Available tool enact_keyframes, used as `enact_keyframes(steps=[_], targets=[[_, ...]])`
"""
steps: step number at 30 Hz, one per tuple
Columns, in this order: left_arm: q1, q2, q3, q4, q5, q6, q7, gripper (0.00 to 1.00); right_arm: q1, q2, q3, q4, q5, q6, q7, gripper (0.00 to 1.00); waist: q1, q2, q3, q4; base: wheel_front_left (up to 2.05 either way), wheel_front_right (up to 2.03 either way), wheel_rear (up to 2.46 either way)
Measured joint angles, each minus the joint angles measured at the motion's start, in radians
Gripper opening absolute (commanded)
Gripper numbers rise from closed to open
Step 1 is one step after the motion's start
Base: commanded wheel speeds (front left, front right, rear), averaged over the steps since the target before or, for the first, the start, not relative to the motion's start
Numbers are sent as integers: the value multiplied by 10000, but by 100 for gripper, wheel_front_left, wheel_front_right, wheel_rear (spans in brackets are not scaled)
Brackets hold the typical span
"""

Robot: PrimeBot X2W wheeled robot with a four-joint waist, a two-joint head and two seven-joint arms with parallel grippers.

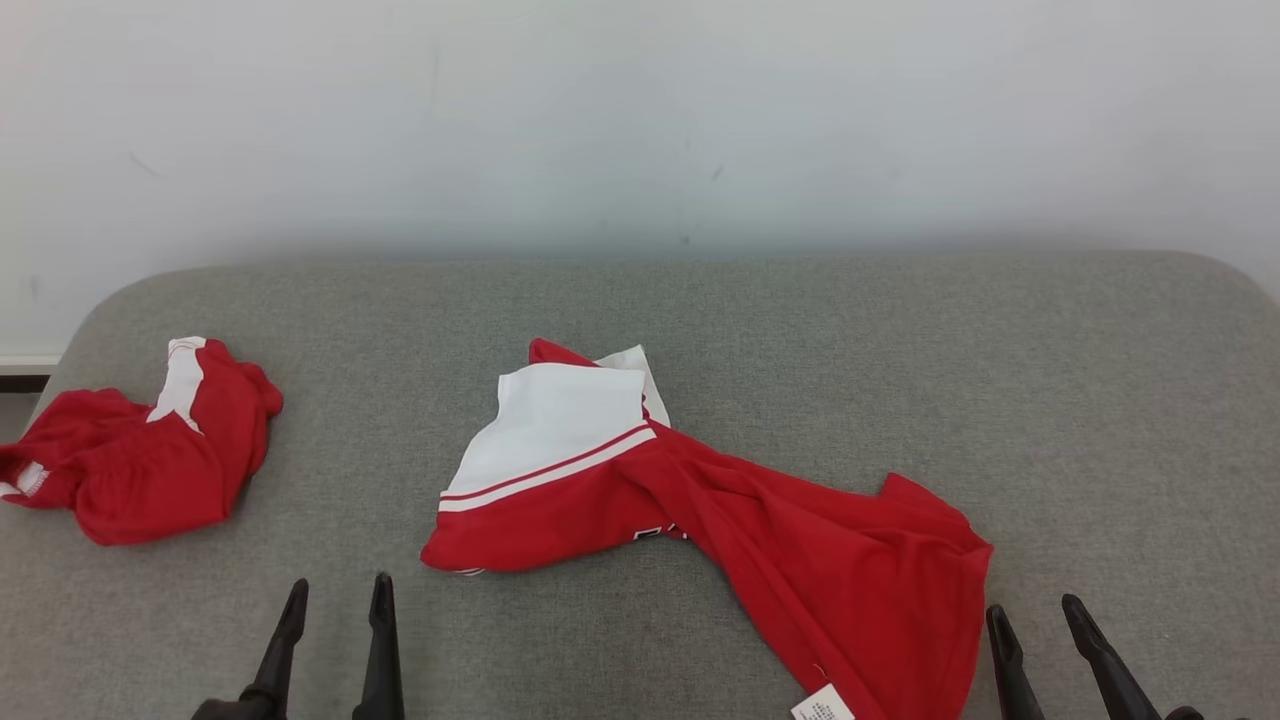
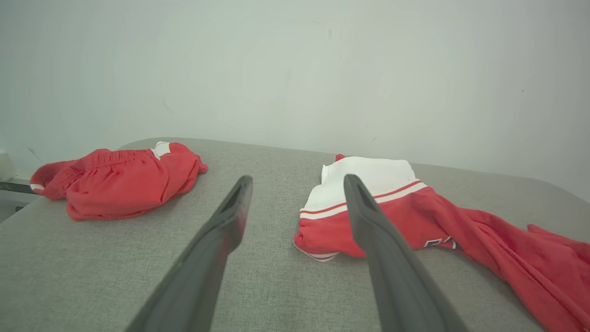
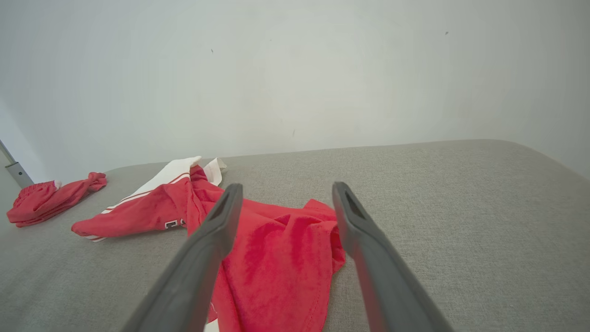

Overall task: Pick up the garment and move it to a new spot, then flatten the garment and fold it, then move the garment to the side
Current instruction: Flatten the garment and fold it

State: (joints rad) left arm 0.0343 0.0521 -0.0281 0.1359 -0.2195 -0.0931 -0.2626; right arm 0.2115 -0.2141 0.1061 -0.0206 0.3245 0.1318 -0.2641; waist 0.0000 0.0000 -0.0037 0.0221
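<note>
A red garment (image 1: 720, 510) with a white panel and stripes lies crumpled across the middle of the grey table (image 1: 900, 330), stretching from the centre toward the front right. The left wrist view has the garment (image 2: 415, 221) to the right of the fingers, and the right wrist view has the garment (image 3: 272, 249) spread under and between the fingers. My left gripper (image 1: 338, 598) stands open at the front left, apart from the cloth. My right gripper (image 1: 1035, 612) stands open at the front right, just beside the garment's right edge, holding nothing.
A second red and white piece of clothing (image 1: 140, 450) lies bunched at the table's left edge, also in the left wrist view (image 2: 115, 182) and far left in the right wrist view (image 3: 50, 200). A pale wall (image 1: 640, 120) rises behind the table. Bare grey surface spreads at the right.
</note>
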Motion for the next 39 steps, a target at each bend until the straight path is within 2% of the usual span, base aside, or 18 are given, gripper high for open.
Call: enact_keyframes(steps=[3,8,12,18,24,28,39], targets=[[-14,111,117,15,88,-40,0,100,2,213,-56,-8,-105,0,0,100,0,0,34,4,0,0,0],[-881,786,-44,113,353,-192,104,100,-175,303,42,46,-176,0,0,100,0,0,231,-70,0,0,0],[-2318,1576,-211,222,284,-303,821,100,-633,295,107,104,-174,0,0,100,1,0,524,-183,0,0,0],[-4519,2579,-477,665,-637,-364,1969,100,-1341,314,265,244,-151,0,0,100,2,1,1160,-463,0,0,0],[-6176,3722,-1476,1360,-1509,-378,3035,100,-1986,464,414,412,-44,0,0,100,3,1,1905,-871,0,0,0],[-7090,4249,-2209,1906,-2119,-378,3639,100,-2358,562,543,441,-8,0,0,100,3,1,2405,-1188,0,0,0],[-8016,5147,-4228,3323,-3513,-378,5158,100,-2736,663,583,408,-67,0,0,100,3,2,3272,-2227,0,0,0]])
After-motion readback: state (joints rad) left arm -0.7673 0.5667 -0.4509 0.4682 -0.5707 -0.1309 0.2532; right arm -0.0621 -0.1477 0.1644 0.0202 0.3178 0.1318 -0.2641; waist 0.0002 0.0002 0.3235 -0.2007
